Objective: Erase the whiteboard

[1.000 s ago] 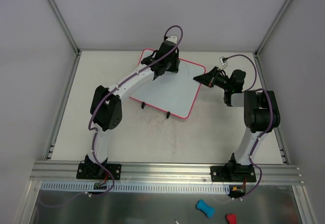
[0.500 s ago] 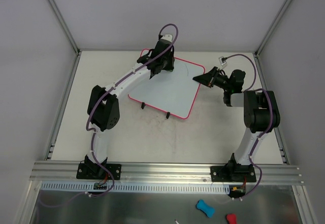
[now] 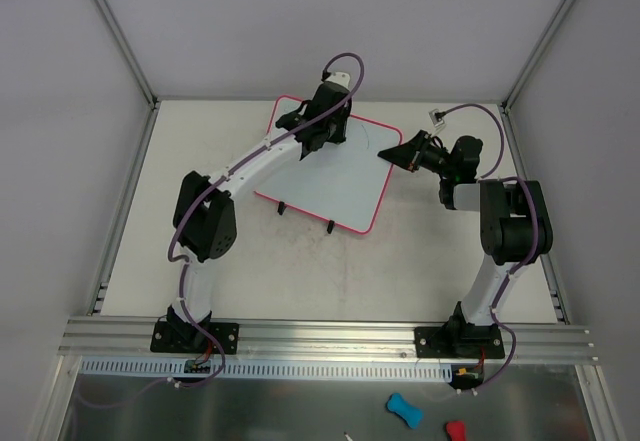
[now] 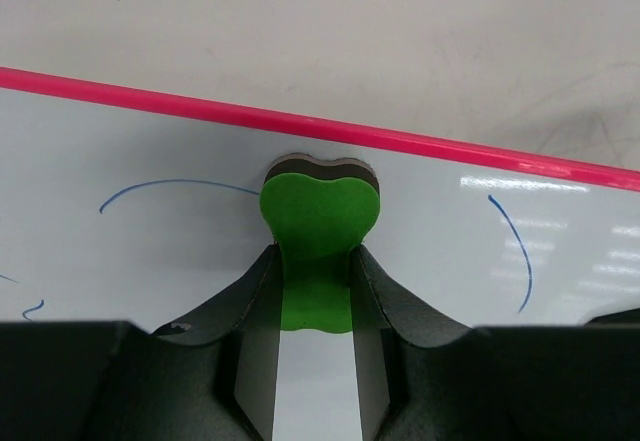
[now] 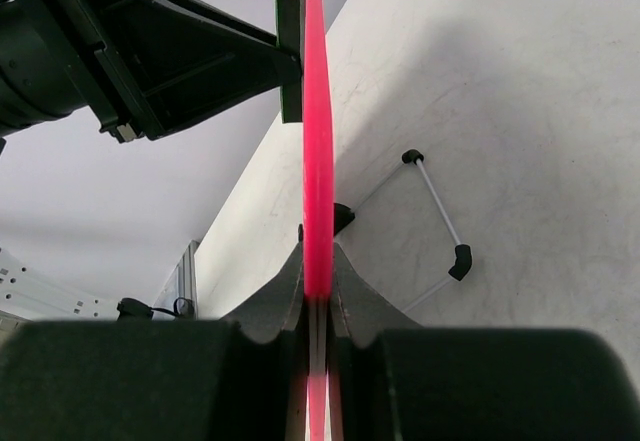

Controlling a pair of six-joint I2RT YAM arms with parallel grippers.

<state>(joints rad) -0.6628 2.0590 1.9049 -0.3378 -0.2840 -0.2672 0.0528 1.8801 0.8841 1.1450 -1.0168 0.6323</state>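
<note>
The whiteboard [image 3: 340, 181], white with a pink-red frame, lies tilted on the table on two small black feet [image 3: 330, 226]. My left gripper [image 3: 318, 139] is over the middle of its far part, shut on a green eraser [image 4: 320, 211] with a dark felt side. The eraser is close to the pink frame [image 4: 450, 146] at the far edge. Blue pen arcs [image 4: 170, 185] lie left of it, and another arc [image 4: 520, 256] right of it. My right gripper [image 3: 392, 155] is shut on the whiteboard's right edge [image 5: 318, 141], the pink frame running between its jaws [image 5: 318, 273].
A thin wire leg with black end caps [image 5: 440, 211] juts from the board's underside. An aluminium rail [image 3: 320, 336] crosses the near table edge. Small blue [image 3: 404, 409] and red [image 3: 455, 429] objects lie beyond it. Grey walls and metal posts [image 3: 115, 31] enclose the table.
My left gripper with the eraser slid toward the board's far-left corner, then back to the right a little. The right arm and the board have stayed put.
</note>
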